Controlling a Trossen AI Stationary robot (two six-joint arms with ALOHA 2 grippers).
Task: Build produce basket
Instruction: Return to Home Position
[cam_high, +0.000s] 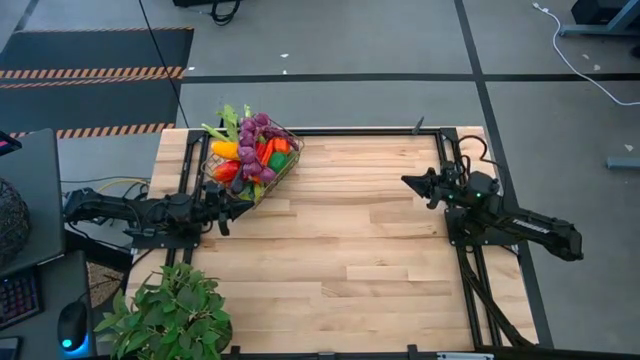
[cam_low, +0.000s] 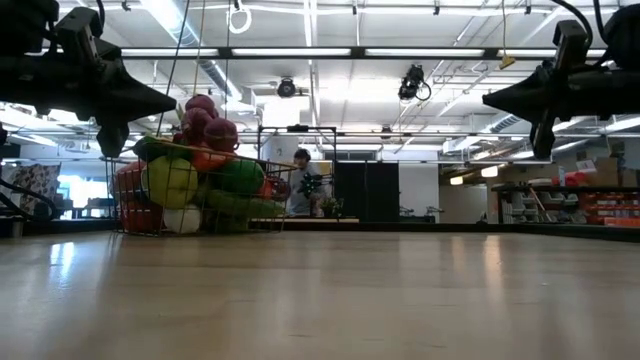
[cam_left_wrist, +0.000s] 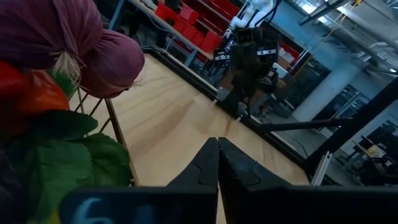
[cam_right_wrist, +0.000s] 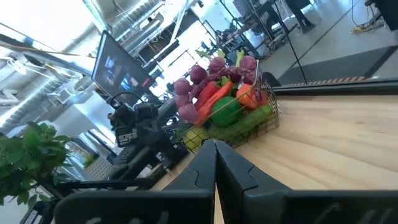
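The wire basket (cam_high: 286, 163) stands on the table's far left part, piled with produce (cam_high: 250, 150): purple onions, orange, red, yellow and green pieces, and celery sticking up. The low view shows the basket (cam_low: 200, 205) resting on its base. My left gripper (cam_high: 248, 200) is shut and level above the table, close beside the basket's near corner; its wrist view shows the basket's wire (cam_left_wrist: 118, 134) off to one side of the shut gripper (cam_left_wrist: 217, 142). My right gripper (cam_high: 405, 181) is shut and level at the table's right, pointing toward the basket (cam_right_wrist: 264, 118) from far off.
A leafy green plant (cam_high: 175, 315) stands at the table's near left corner. Black rails (cam_high: 360, 131) run along the table's far, left and right edges. Bare wood (cam_high: 340, 240) lies between the two arms. A person (cam_low: 300, 185) shows far off in the room behind.
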